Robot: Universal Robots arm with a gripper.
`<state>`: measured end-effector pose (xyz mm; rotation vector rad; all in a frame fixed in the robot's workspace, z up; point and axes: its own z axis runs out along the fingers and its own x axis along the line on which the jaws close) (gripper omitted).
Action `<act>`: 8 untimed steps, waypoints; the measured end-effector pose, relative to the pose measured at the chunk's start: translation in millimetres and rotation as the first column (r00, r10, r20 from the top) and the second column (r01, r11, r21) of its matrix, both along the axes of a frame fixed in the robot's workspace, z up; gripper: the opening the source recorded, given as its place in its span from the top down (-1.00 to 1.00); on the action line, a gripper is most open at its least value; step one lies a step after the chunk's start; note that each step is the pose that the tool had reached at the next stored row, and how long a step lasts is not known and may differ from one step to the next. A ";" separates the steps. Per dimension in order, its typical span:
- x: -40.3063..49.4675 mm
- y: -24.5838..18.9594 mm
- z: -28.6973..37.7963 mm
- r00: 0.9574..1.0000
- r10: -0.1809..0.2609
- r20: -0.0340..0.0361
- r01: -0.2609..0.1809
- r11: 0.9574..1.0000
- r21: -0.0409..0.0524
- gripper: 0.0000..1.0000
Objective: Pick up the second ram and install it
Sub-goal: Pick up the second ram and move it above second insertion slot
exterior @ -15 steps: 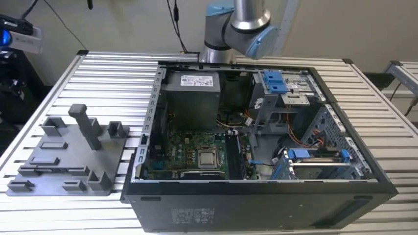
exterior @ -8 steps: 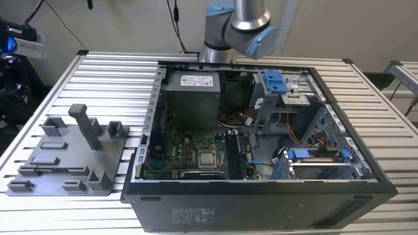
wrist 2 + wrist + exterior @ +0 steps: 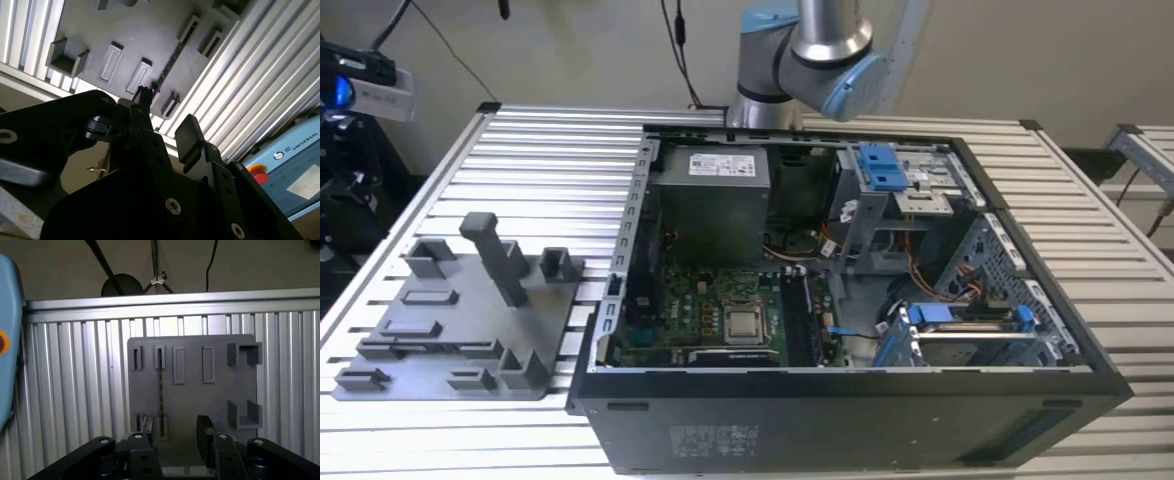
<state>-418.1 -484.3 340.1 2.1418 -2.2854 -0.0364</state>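
One ram [image 3: 161, 385] stands edge-on in the grey tray [image 3: 467, 330], exterior view's lower left. Gripper [image 3: 175, 434] jaws open, empty; ram nearer one finger [image 3: 146, 426]: descent could clip it.

**A:** so what's on the table [image 3: 547, 160]?

**B:** open PC case [image 3: 854, 420] lying on its side, with the green motherboard [image 3: 707, 300] and grey power supply [image 3: 714, 205] showing inside. Grey fixture tray [image 3: 467, 330] just beside it on the exterior view's left, one tall post upright. Robot arm [image 3: 807, 50] behind the case.
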 end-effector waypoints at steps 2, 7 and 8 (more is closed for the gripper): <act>0.0 0.0 0.0 1.000 0.000 0.000 0.000 1.000 0.000 0.04; 0.0 0.0 -0.5 1.000 0.000 0.000 0.000 1.000 0.000 0.04; 0.0 0.0 -1.3 1.000 0.000 0.000 0.000 1.000 0.000 0.04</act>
